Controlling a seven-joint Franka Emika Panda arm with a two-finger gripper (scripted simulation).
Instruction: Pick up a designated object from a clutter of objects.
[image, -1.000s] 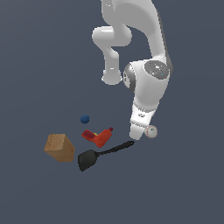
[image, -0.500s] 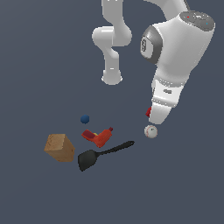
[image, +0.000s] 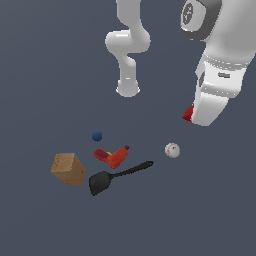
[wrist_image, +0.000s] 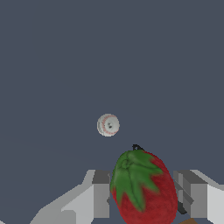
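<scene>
surface: flat dark grey-blue floor (image: 45, 75), plain
landmark: red-orange tool (image: 114, 156), lies mid-floor, yellow part on it
blue ball (image: 97, 136): near tool, on the side toward the arm base
arm base (image: 127, 90): well beyond ball
wooden cube (image: 68, 169): near tool, exterior view's left
black spatula (image: 115, 177): just beside tool, nearer camera, handle toward baseball
white baseball (image: 172, 150): apart from tool, exterior view's right

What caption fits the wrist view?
Hand shut on the strawberry, lifted above the baseball.
</scene>
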